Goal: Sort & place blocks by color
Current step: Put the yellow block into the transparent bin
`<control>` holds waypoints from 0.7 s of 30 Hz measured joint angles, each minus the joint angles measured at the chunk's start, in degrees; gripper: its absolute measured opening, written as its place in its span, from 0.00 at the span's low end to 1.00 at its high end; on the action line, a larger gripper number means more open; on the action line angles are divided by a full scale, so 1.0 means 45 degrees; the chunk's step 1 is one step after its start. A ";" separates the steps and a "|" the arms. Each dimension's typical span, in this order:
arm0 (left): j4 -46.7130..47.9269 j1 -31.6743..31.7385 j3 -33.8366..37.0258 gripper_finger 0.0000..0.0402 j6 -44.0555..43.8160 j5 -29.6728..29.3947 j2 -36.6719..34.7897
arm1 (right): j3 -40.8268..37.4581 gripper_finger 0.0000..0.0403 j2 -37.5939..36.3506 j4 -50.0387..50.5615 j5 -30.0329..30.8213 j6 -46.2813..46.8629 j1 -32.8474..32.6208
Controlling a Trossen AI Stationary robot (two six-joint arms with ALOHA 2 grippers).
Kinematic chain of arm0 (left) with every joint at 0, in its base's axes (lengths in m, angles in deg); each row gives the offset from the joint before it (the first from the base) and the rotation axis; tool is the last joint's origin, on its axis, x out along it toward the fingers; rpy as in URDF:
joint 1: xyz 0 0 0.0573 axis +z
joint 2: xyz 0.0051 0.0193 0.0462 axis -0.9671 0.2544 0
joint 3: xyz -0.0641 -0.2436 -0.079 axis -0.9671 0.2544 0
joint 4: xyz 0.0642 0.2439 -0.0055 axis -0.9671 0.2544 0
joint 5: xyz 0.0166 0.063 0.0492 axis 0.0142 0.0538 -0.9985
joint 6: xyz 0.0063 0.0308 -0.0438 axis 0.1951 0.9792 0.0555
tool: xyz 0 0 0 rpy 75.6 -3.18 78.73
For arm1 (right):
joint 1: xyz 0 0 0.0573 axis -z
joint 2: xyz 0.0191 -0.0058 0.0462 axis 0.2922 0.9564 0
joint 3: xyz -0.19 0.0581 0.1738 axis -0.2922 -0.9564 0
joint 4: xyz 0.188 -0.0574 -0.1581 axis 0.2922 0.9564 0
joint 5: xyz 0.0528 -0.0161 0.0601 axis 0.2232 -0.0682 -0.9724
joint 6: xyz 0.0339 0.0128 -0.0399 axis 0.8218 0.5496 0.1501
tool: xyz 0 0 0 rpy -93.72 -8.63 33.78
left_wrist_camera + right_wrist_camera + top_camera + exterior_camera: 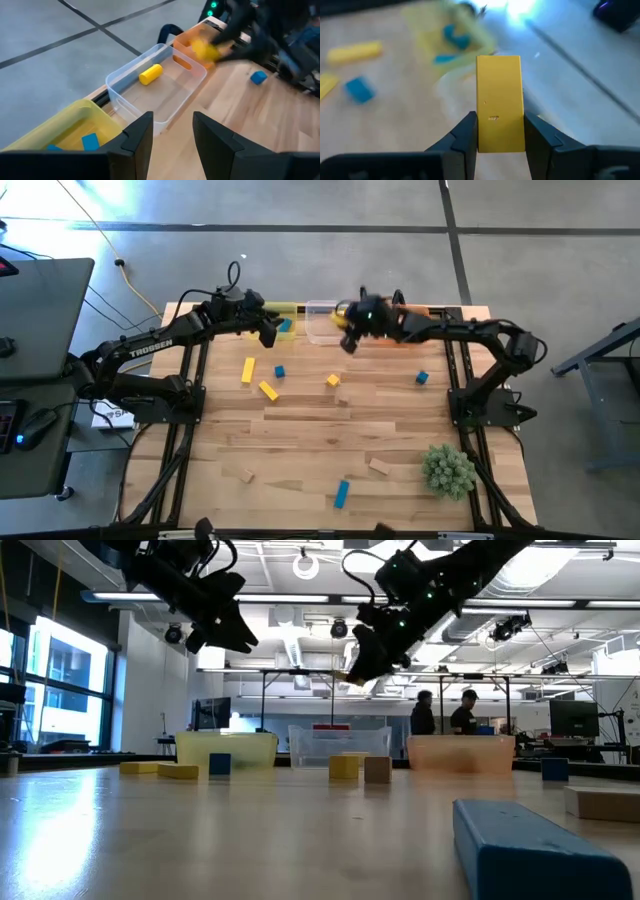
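Blocks are all over the bench (300, 435) right now: a couple of yellow bars (258, 380) and a small blue cube (280, 371) left of the middle, a yellow cube (333, 381) and a tan cube (343, 396) about dead centre, another blue cube (422, 378) toward the right edge, and a blue bar (342, 493) plus tan pieces (379, 467) along the near edge next to the spiky green plant ball (448, 470). The right hand (499, 131) is clamped on a yellow block (499, 102), standing on end between the fingers, up in the air over the far edge by the clear bin (321, 321). The left hand (172, 131) hangs over the far-left part of the bench near the yellow bin (65, 130), fingers apart with nothing between them. Bins line the far edge: the yellow one has at least two blue pieces (90, 141) in it, the clear one (155, 82) holds a yellow cylinder-ish piece (150, 73), and I can't really make out what's in the orange bin (192, 52), if anything. My worry is the drop. The block sticks well out past the fingertips, so it could clip a bin wall, tumble and end up on the bench, or off the far edge since the bins sit right on it. It's also hovering close to where two bins meet, so it could easily land in the wrong colour.
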 joint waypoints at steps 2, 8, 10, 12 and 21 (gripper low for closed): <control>0.0005 0.0000 0.0000 0.32 -0.0002 -0.0139 0.0000 | 0.0203 0.25 0.0122 -0.0696 -0.0244 -0.0104 0.0640; 0.0241 0.0000 0.0000 0.32 -0.0005 -0.0143 0.0001 | 0.0641 0.25 0.1346 -0.1708 -0.1715 0.0857 0.1630; 0.0469 0.0000 0.0000 0.32 -0.0100 -0.0164 0.0002 | 0.0849 0.25 0.1808 -0.1373 -0.1834 0.0909 0.1553; 0.0727 0.0000 0.0000 0.32 -0.0098 -0.0188 0.0005 | 0.1085 0.25 0.2158 -0.0933 -0.1867 0.0867 0.1392; 0.1433 -0.0005 0.0000 0.32 -0.0151 -0.0188 0.0005 | 0.2164 0.25 0.3804 0.0981 -0.1764 0.0305 0.0863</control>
